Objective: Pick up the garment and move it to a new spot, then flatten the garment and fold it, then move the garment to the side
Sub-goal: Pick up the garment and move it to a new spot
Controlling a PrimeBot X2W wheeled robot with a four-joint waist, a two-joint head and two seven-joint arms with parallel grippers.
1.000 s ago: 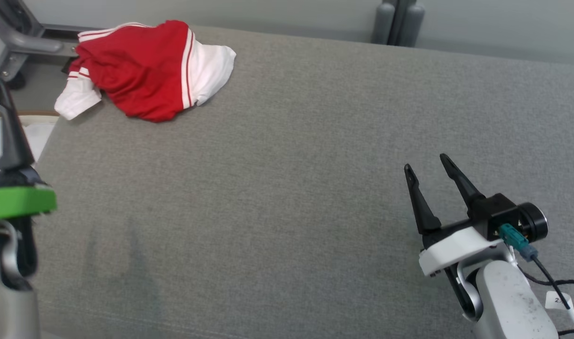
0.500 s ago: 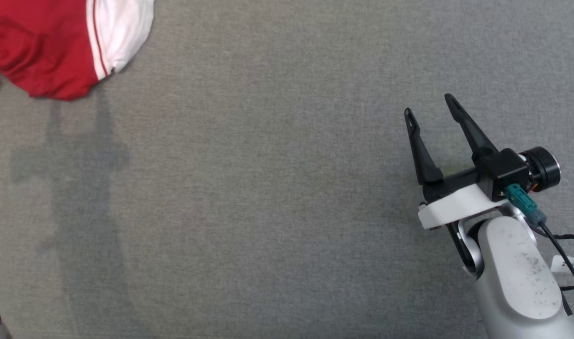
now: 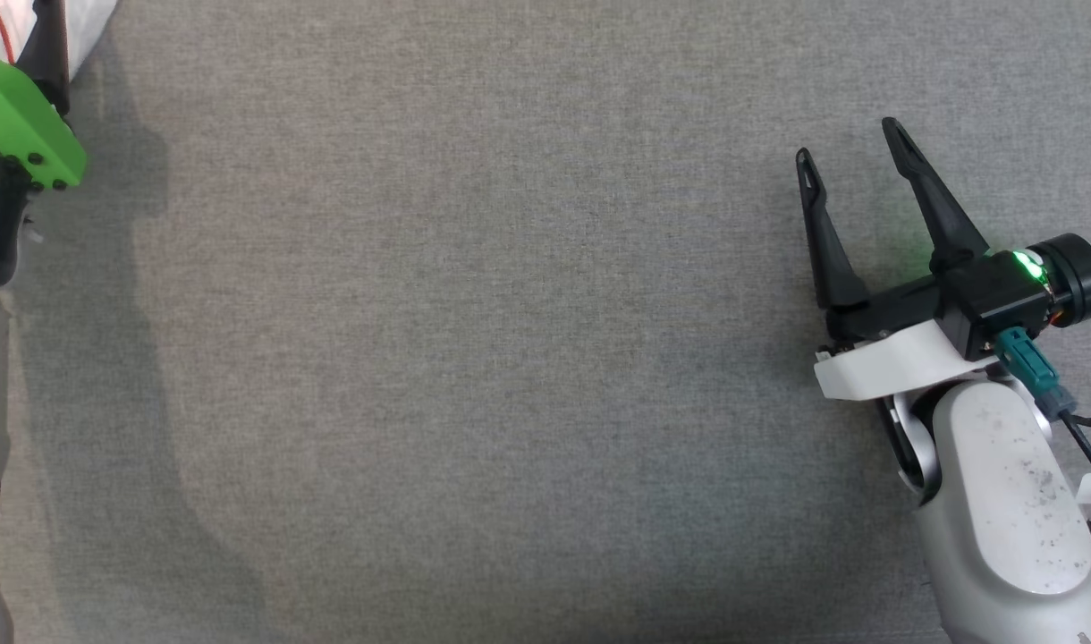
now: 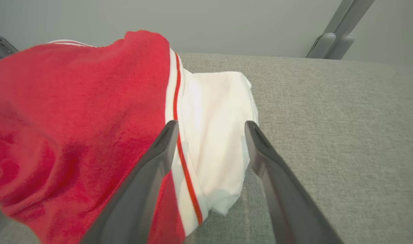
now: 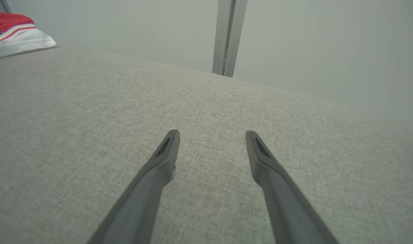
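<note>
The garment [image 4: 74,118] is a crumpled red and white piece with thin stripes, lying at the far left of the grey padded surface. My left gripper [image 4: 211,123] is open, its two fingers straddling the striped seam and white panel, close above the cloth without pinching it. In the head view a white corner of the garment [image 3: 89,22] shows at the top left, beside the left arm's green wrist cover [image 3: 18,116]. My right gripper [image 3: 849,141] hovers open over bare fabric at the right, empty; its own view has the garment [image 5: 13,34] far off.
The grey fabric surface [image 3: 474,358] stretches wide between the two arms. A grey upright post [image 5: 228,34] stands behind its far edge against a pale wall. A similar double post [image 4: 331,44] shows at the back right in the left wrist view.
The head camera has swung down and right, so the garment slid to the picture's top-left corner. My left arm has reached forward to the garment. Both grippers stayed open.
</note>
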